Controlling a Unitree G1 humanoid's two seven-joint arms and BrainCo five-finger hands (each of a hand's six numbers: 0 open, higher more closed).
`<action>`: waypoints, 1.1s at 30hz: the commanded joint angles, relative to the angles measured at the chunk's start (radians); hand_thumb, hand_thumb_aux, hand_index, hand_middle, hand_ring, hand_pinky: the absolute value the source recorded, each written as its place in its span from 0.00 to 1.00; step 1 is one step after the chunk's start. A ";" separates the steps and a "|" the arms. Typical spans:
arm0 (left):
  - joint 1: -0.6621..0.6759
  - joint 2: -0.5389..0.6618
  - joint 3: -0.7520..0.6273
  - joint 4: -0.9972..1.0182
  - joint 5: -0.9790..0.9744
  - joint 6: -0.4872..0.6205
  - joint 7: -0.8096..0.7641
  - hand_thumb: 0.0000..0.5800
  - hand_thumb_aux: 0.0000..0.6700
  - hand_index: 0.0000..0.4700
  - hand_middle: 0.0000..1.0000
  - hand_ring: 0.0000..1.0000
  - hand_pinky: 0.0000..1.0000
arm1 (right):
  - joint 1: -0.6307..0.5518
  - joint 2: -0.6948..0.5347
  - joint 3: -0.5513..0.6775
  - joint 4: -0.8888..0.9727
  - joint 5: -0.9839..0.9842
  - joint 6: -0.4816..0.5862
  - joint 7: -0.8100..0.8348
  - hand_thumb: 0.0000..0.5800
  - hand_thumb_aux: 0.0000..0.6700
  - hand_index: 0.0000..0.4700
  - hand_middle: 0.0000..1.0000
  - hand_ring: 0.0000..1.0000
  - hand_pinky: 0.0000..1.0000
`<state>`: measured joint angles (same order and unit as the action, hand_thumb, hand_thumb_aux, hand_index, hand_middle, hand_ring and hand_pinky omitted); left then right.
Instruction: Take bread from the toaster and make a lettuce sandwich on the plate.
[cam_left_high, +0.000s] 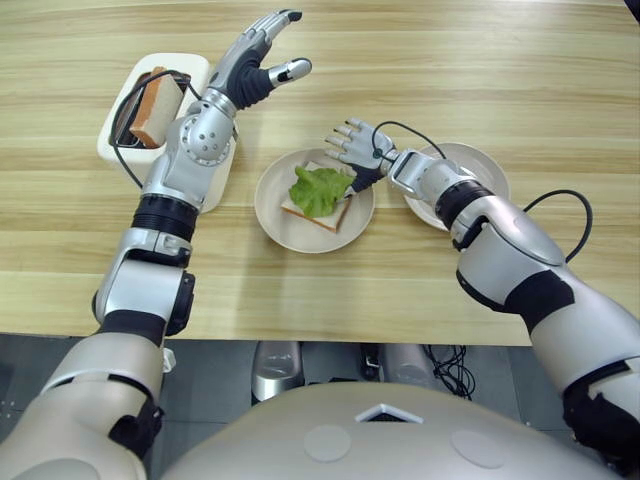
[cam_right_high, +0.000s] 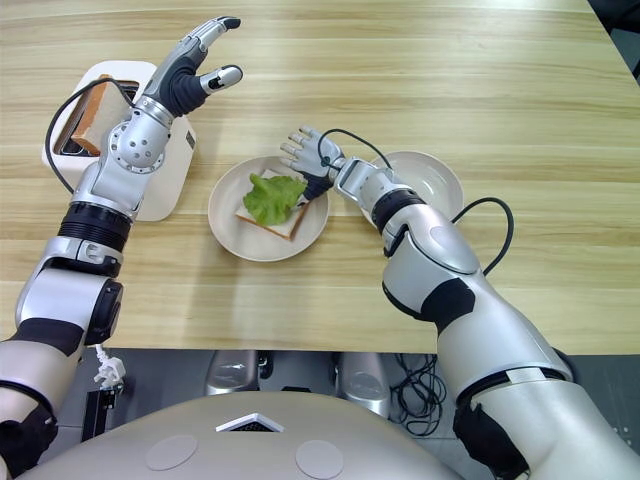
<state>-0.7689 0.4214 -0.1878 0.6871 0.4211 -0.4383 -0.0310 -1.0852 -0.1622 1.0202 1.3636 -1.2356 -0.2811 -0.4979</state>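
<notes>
Lettuce sandwich assembly, lower half complete. On the wooden table (cam_left_high: 450, 60) the beige plate (cam_left_high: 270, 215) carries a base slice (cam_left_high: 335, 218) with the lettuce leaf (cam_left_high: 320, 188) laid over it, so the filling step appears done and the top slice is what remains. That second slice of bread (cam_left_high: 158, 108) stands upright in the slot of the white toaster (cam_left_high: 190, 68), at the robot's left and well apart from the plate. The left hand (cam_left_high: 262, 55) is raised beyond the toaster's far right corner, fingers curved, thumb apart, and holding nothing. The right hand (cam_left_high: 352, 143) hovers at the plate's right rim, just beside the leaf, fingers loosely extended and empty (whether its thumb touches the leaf cannot be told); its forearm crosses a second dish (cam_left_high: 470, 165). Judged step: fetching the top slice. The next move calls for the left hand to come back over the slot, close on the exposed upper edge of the bread, lift it straight up clear of the toaster, and carry it to the plate to rest squarely on the lettuce without shifting the leaf.
</notes>
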 joint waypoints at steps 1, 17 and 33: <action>-0.009 0.002 -0.003 -0.003 0.002 0.008 -0.007 0.00 0.00 0.00 0.00 0.00 0.00 | -0.004 -0.012 0.020 0.002 -0.006 0.003 0.007 0.00 0.00 0.00 0.00 0.00 0.00; 0.024 0.147 0.082 -0.428 -0.041 0.159 -0.197 0.00 0.00 0.00 0.00 0.00 0.00 | -0.007 -0.184 0.049 -0.109 -0.012 -0.120 -0.052 0.00 0.00 0.00 0.00 0.00 0.00; 0.191 0.528 0.118 -0.356 0.207 0.376 -0.253 0.00 0.00 0.00 0.00 0.00 0.00 | 0.029 -0.445 -0.198 -0.452 0.122 -0.130 -0.053 0.00 0.00 0.00 0.00 0.00 0.00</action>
<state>-0.5490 0.9381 -0.0363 0.2683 0.5907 -0.0664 -0.2959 -1.0779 -0.5872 0.8446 0.9615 -1.1216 -0.4233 -0.5818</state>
